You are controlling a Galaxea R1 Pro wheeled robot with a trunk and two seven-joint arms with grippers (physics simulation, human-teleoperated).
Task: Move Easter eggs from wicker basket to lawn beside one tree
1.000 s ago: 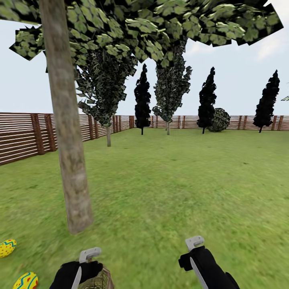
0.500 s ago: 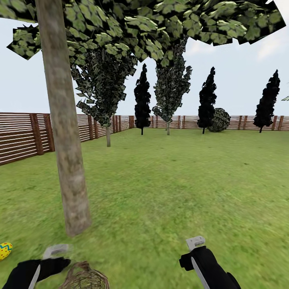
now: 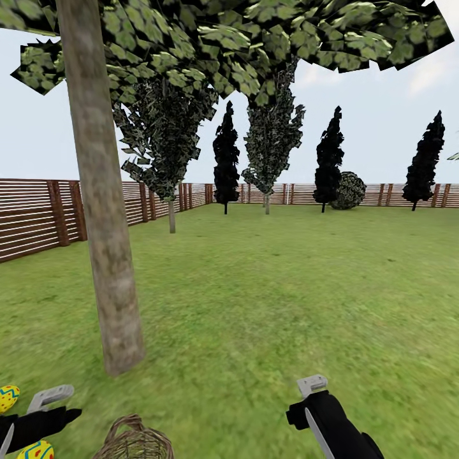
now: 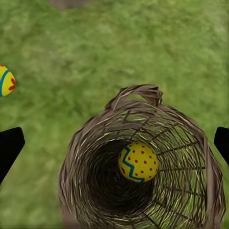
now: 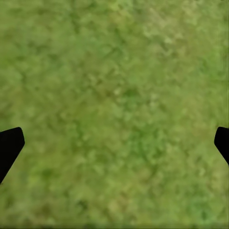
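The wicker basket (image 4: pixel 143 191) stands on the lawn (image 3: pixel 268 299) at the foot of the tree (image 3: pixel 108 242), and its rim shows in the head view (image 3: pixel 135 438). One yellow Easter egg (image 4: pixel 138 162) with red dots and a blue zigzag lies inside it. Two more eggs lie on the grass left of the trunk, one (image 3: pixel 7 396) farther and one (image 3: pixel 38 450) nearer; the left wrist view catches one egg (image 4: pixel 5 80) beside the basket. My left gripper (image 4: pixel 114 145) hangs open above the basket, holding nothing. My right gripper (image 5: pixel 114 143) is open over bare grass.
A brown slatted fence (image 3: pixel 38 217) rings the garden. Dark cone-shaped trees (image 3: pixel 225 156), a round bush (image 3: pixel 349 190) and smaller leafy trees (image 3: pixel 167 146) stand far back. Open grass stretches ahead and to the right.
My left arm has swung left, off the basket, uncovering its rim. The nearer egg, hidden behind the arm half a second ago, shows again. The right arm has stayed put.
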